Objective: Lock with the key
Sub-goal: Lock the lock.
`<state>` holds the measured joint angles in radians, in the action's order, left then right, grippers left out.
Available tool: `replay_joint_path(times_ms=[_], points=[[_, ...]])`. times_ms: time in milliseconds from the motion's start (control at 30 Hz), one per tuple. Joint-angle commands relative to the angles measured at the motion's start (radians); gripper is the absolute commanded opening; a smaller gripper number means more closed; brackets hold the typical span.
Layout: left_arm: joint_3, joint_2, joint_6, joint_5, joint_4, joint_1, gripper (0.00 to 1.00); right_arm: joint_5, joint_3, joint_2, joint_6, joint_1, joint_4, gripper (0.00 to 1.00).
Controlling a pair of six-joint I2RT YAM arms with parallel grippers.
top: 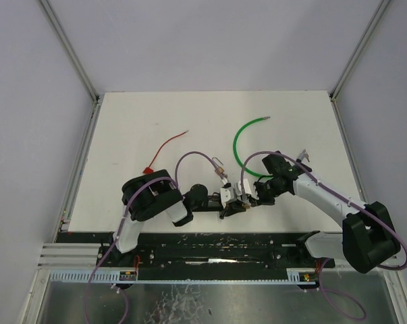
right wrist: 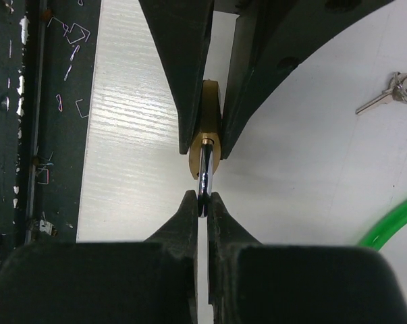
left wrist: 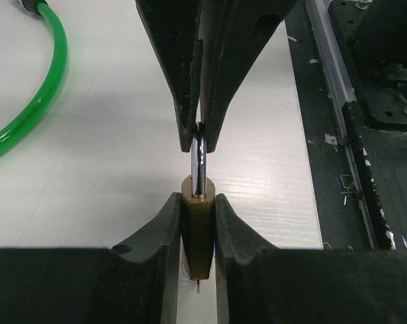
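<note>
The left hand (left wrist: 198,200) was closed on the brass body of the padlock (left wrist: 198,236), one finger against each flat side. The right hand (right wrist: 202,200) faced it tip to tip, its fingers pinched nearly together on the steel shackle (right wrist: 204,172). The two hands met close to the near edge of the table (top: 156,115), where the white top gave way to a dark rail (left wrist: 351,135) just beside them. I could not tell whether the padlock touched the table.

The key (right wrist: 394,90) lay flat on the table, a little beyond the hands. A green tube (top: 240,138) curved across the table beyond the hands, and a red wire (top: 166,145) lay off to the left. Bare white table stretched from those to the far edge.
</note>
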<state>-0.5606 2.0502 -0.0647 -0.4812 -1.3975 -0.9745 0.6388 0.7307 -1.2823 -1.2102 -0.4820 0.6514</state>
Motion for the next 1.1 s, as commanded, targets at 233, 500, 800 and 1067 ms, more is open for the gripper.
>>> replay_joint_path(times_ms=[233, 500, 800, 1067], points=[[-0.038, 0.023, -0.01, 0.089, -0.138, -0.004, 0.0, 0.255, -0.051, 0.004, 0.119, -0.145, -0.194, 0.0], [-0.031, 0.023, -0.008, 0.092, -0.152, -0.003, 0.0, 0.256, -0.046, -0.019, 0.124, -0.205, -0.195, 0.0], [-0.009, 0.025, 0.026, 0.102, -0.19, 0.014, 0.0, 0.259, -0.049, -0.053, 0.129, -0.266, -0.229, 0.0], [-0.004, 0.024, 0.033, 0.091, -0.193, 0.014, 0.0, 0.257, -0.079, -0.049, 0.138, -0.282, -0.312, 0.0]])
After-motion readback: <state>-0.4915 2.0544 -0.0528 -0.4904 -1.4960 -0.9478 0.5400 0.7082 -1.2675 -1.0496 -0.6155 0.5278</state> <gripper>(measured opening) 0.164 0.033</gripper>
